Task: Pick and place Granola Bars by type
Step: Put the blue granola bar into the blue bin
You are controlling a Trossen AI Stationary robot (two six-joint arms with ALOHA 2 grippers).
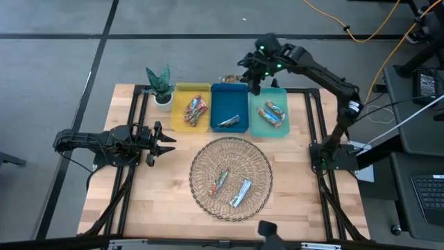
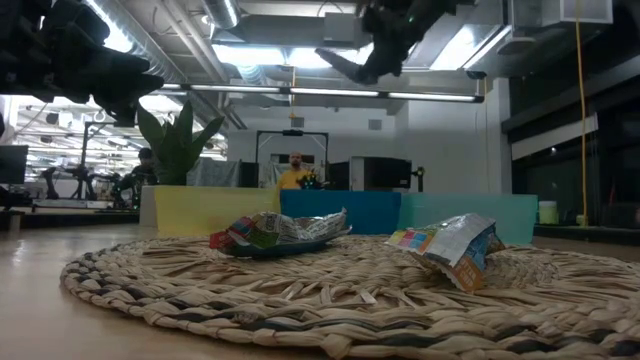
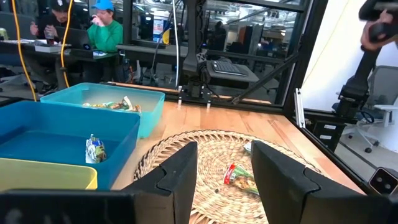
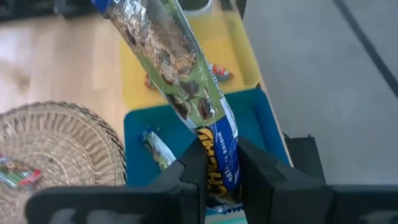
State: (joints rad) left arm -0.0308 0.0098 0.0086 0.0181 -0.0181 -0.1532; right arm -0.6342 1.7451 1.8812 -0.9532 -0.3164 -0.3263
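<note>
While the wrapper's yellow lettering is too cut off to read, the right gripper [image 4: 217, 168] is clamped on a granola bar [image 4: 180, 68], high above the blue tray [image 1: 229, 104]. Left gripper [image 1: 166, 142] hangs half-open over the bench [image 1: 159, 201].

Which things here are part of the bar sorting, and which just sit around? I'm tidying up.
Part of the job: held bar in right gripper, two bars in the basket, yellow tray, blue tray, teal tray.

Just around: potted plant; idle left gripper, open.
</note>
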